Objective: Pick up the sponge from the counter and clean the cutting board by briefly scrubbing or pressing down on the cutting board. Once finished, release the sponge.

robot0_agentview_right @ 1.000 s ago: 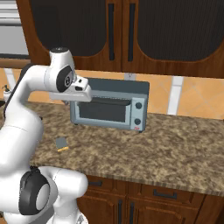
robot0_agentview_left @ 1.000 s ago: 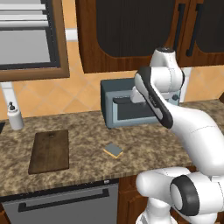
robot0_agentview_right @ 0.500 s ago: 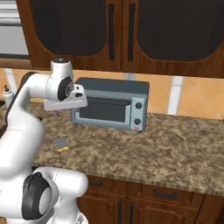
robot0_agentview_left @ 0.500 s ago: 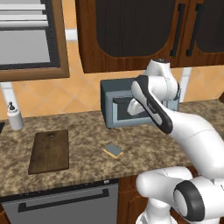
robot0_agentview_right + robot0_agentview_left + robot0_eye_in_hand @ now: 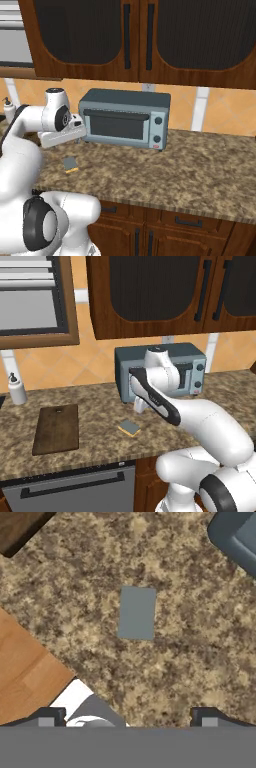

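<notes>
The sponge (image 5: 130, 428) (image 5: 70, 164) lies flat on the speckled counter (image 5: 90, 448), grey-blue side up. In the hand view the sponge (image 5: 137, 612) sits ahead of my gripper (image 5: 127, 718), whose fingertips stand wide apart, open and holding nothing. The gripper (image 5: 139, 408) hangs a little above the counter, just behind and right of the sponge, without touching it. The dark brown cutting board (image 5: 56, 428) rests to the left of the sponge, and one of its corners (image 5: 20, 527) shows at the top left of the hand view.
A grey-blue toaster oven (image 5: 125, 120) (image 5: 192, 363) stands at the back of the counter, right behind the hand. A white soap bottle (image 5: 17, 390) is at the far left by the wall. Dark cabinets hang overhead; the counter's front edge is near the sponge.
The arm has swung down and forward, bringing the hand from in front of the toaster oven to just above the counter beside the sponge. Sponge and board have not moved.
</notes>
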Robot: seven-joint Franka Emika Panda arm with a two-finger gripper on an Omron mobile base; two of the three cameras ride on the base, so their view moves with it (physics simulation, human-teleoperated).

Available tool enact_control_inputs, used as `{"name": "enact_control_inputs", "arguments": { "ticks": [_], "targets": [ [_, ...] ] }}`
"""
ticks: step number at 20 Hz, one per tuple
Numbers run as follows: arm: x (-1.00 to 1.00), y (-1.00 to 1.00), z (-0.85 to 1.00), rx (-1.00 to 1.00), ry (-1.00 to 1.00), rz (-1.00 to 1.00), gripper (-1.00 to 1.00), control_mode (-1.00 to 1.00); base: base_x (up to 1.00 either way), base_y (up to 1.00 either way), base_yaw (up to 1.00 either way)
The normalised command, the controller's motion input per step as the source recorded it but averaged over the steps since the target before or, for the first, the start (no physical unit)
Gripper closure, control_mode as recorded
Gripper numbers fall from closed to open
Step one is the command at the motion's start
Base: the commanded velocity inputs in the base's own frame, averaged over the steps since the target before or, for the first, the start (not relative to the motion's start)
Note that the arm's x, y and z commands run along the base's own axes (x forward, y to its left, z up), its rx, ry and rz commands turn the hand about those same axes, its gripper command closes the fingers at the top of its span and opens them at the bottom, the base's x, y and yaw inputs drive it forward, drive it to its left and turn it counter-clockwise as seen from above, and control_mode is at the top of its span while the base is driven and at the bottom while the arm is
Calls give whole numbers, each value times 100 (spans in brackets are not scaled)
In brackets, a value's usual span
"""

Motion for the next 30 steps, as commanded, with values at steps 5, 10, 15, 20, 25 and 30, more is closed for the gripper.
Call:
{"name": "enact_control_inputs", "arguments": {
  "ticks": [5,10,15,20,25,30],
  "targets": [
    [0,41,-64,-1,3,2,-100,-100,0,0,0],
    [6,17,-43,0,0,0,-100,-100,0,0,0],
    [39,0,-21,0,3,-4,-100,-100,0,0,0],
    [44,0,-14,0,4,-4,-100,-100,0,0,0],
    [16,12,-21,0,0,-6,-100,-100,0,0,0],
    [17,5,-22,0,1,-4,-100,-100,0,0,0]
  ]
}}
